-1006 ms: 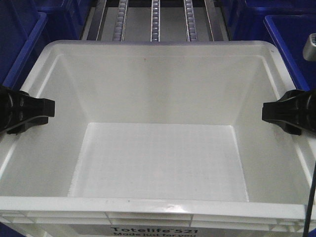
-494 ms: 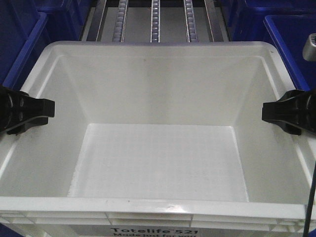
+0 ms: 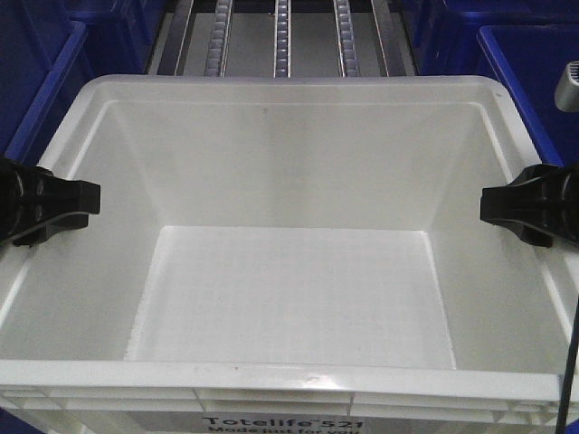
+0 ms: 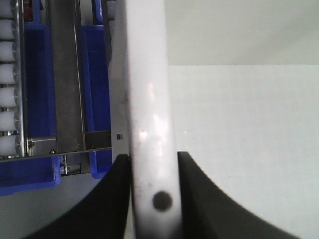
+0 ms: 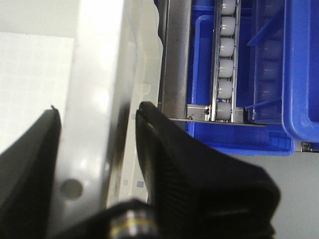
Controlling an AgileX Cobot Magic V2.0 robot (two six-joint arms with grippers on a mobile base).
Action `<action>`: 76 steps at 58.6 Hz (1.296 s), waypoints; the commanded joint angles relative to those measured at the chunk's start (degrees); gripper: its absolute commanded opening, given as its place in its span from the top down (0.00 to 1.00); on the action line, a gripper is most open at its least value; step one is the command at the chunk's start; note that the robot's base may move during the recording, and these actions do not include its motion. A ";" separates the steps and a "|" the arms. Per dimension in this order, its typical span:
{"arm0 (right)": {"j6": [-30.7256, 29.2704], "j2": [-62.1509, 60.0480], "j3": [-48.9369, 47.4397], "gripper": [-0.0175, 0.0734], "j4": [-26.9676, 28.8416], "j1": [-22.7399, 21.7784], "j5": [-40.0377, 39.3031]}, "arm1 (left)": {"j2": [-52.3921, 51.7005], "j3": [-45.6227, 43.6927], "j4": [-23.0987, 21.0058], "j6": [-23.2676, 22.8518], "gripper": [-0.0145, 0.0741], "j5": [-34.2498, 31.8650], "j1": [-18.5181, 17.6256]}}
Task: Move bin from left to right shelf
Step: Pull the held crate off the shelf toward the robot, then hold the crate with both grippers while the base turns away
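Observation:
A large white bin (image 3: 289,88), empty, with a "Totelife 521" label on its near side, fills the front view. My left gripper (image 3: 90,199) grips the bin's left rim and my right gripper (image 3: 486,203) grips its right rim. In the left wrist view the left gripper (image 4: 153,159) has its black fingers pressed on both sides of the white rim (image 4: 147,99). In the right wrist view the right gripper (image 5: 98,110) straddles the rim (image 5: 97,59), one finger inside and one outside.
Shelf roller rails (image 3: 283,36) run behind the bin. Blue bins stand at the far left (image 3: 36,81) and far right (image 3: 529,72). Blue bins and rollers (image 5: 227,50) lie just outside the right rim, and others (image 4: 37,74) lie outside the left rim.
The bin and both grippers keep their places in the view. The shelf rails and the blue bin behind have shifted very slightly.

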 commanded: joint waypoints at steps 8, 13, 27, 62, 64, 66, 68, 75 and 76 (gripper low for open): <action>-0.03 -1.02 -1.90 0.79 -4.64 -0.90 -5.38 | -2.40 -2.30 0.66 2.18 0.84 -5.93 -0.17; -0.03 -1.02 -1.90 0.79 -4.64 -0.90 -5.38 | -2.40 -2.30 0.66 2.18 0.84 -5.93 -0.17; -0.03 -1.02 -1.90 0.79 -4.64 -0.90 -5.38 | -2.40 -2.30 0.66 2.18 0.84 -5.87 -0.17; -0.03 -1.02 -1.90 0.79 -4.64 -0.90 -5.38 | -2.46 -2.30 0.66 2.18 0.84 -5.88 -0.17; -0.03 -1.02 -1.90 0.79 -4.64 -0.90 -5.38 | -2.46 -2.30 0.66 2.18 0.84 -5.88 -0.17; -0.03 -1.02 -1.90 0.79 -4.64 -0.90 -5.38 | -2.46 -2.30 0.66 2.18 0.84 -5.88 -0.17; -0.03 -1.02 -1.90 0.79 -4.64 -0.90 -5.38 | -2.46 -2.30 0.66 2.18 0.84 -5.88 -0.17; -0.03 -1.02 -1.90 0.79 -4.64 -0.90 -5.38 | -2.46 -2.30 0.66 2.18 0.84 -5.88 -0.17; -0.03 -1.02 -1.90 0.79 -4.64 -0.90 -5.38 | -2.46 -2.30 0.66 2.18 0.84 -5.88 -0.17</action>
